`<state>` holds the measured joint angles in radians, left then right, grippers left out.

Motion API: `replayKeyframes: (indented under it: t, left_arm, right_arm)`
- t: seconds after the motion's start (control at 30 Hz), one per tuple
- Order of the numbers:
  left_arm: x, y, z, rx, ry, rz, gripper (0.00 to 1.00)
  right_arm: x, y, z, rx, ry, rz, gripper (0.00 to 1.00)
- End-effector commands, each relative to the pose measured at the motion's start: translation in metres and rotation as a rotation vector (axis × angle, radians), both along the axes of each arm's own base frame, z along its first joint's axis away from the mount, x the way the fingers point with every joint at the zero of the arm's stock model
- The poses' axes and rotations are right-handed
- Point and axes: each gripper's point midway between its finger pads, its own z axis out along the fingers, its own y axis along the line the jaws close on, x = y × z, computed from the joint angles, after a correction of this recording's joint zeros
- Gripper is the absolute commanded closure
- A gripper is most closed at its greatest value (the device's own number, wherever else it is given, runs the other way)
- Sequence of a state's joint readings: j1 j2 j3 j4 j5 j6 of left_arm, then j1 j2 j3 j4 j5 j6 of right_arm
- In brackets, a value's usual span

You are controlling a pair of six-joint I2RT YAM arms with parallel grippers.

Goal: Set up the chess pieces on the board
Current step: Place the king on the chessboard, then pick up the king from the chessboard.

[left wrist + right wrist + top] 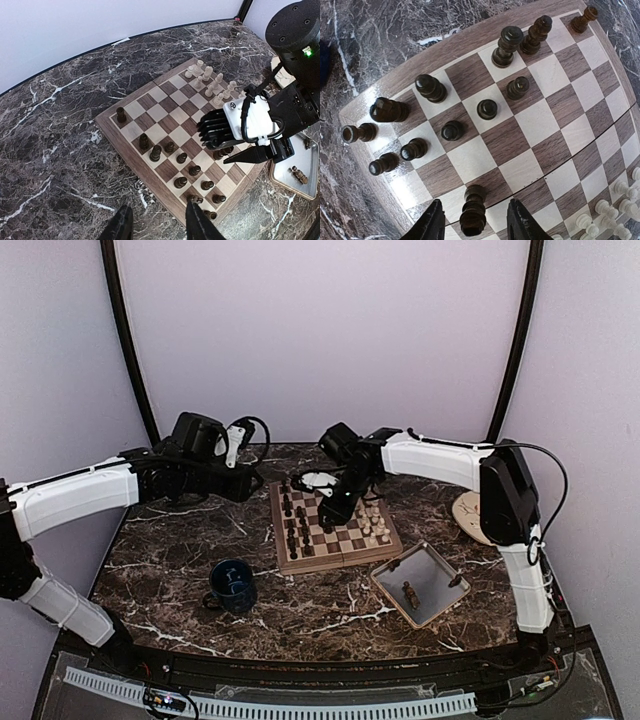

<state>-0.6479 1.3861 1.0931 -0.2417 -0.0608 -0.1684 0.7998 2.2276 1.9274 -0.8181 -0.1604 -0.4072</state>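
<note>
Hovering low over the square wooden chessboard with light and dark checks and a tan border (465, 42), the right gripper (476, 205) has its 2 fingers spread. A tall dark brown turned chess piece (472, 215) stands free between them with a gap on either side, which I judge to be a release beside the other dark pieces. The left gripper (159, 207) hangs parted and empty by the board's edge, apparently so as not to obstruct the working arm. The piece's foot is in view on the board, but its kind and exact square cannot be confirmed, and the grey rectangular tray (430, 570) holds 3 dark shapes too small to identify.
</note>
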Motion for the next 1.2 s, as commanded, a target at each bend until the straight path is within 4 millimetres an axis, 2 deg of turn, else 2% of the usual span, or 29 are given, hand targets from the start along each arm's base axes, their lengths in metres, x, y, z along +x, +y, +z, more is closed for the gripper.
replayKeyframes:
  t: [0.0,0.1,0.27,0.4,0.43,0.47,0.5,0.57,0.63,0.67,0.83,1.17]
  left_arm:
    - [-0.002,-0.012,0.005,0.011,0.042,-0.079,0.61]
    - [-0.006,-0.028,0.003,-0.006,0.086,-0.158,0.61]
    - [-0.013,-0.06,-0.011,-0.035,0.196,-0.279,0.63]
    - [-0.02,-0.094,-0.022,0.014,0.239,-0.369,0.63]
    - [-0.02,-0.103,-0.033,0.044,0.265,-0.386,0.63]
    - [-0.021,-0.111,-0.038,0.072,0.275,-0.399,0.63]
    - [-0.021,-0.118,-0.046,0.106,0.286,-0.409,0.63]
    - [-0.017,-0.127,-0.058,0.18,0.283,-0.4,0.63]
    - [-0.013,-0.135,-0.067,0.227,0.283,-0.396,0.62]
    - [-0.011,-0.138,-0.072,0.242,0.288,-0.392,0.62]
    - [0.002,-0.145,-0.087,0.286,0.299,-0.356,0.6]
    - [0.011,-0.155,-0.107,0.308,0.33,-0.35,0.59]
  right_arm:
    - [-0.001,0.005,0.069,0.143,-0.035,0.001,0.56]
    - [-0.004,-0.012,0.095,0.202,-0.011,-0.013,0.56]
    - [-0.006,-0.064,0.119,0.301,-0.013,-0.077,0.56]
    - [-0.01,-0.116,0.118,0.345,-0.055,-0.147,0.56]
    - [-0.012,-0.128,0.112,0.35,-0.058,-0.17,0.56]
    - [-0.015,-0.141,0.115,0.365,-0.088,-0.199,0.56]
    - [-0.016,-0.155,0.104,0.364,-0.108,-0.244,0.55]
    - [-0.017,-0.182,0.097,0.364,-0.186,-0.309,0.52]
    - [-0.017,-0.201,0.103,0.388,-0.248,-0.352,0.51]
    - [-0.021,-0.207,0.11,0.423,-0.261,-0.359,0.5]
    - [-0.02,-0.231,0.116,0.475,-0.271,-0.402,0.48]
    - [-0.022,-0.23,0.108,0.486,-0.237,-0.378,0.48]
